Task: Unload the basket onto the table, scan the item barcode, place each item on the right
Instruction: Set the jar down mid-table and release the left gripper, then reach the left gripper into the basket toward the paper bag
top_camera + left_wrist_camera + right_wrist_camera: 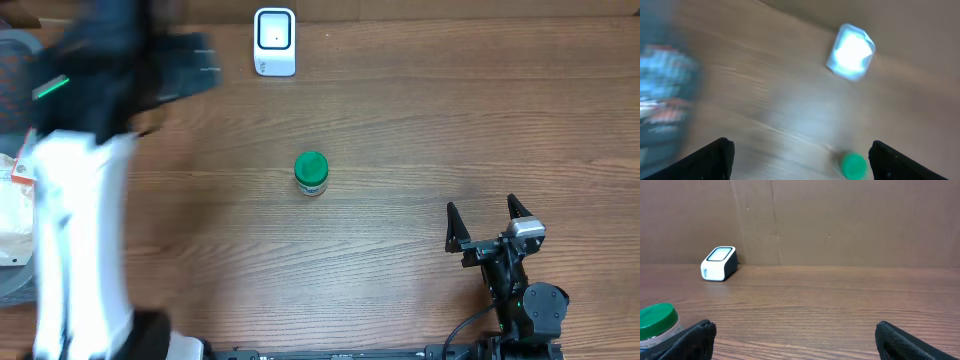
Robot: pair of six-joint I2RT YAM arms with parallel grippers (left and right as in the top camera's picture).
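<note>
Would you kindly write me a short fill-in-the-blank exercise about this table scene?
1. The jar in the middle of the table has a ___ lid.
2. The scanner has a ___ casing.
3. The right tool stands ___, with nothing between its fingers.
Missing words: green; white; open.
</note>
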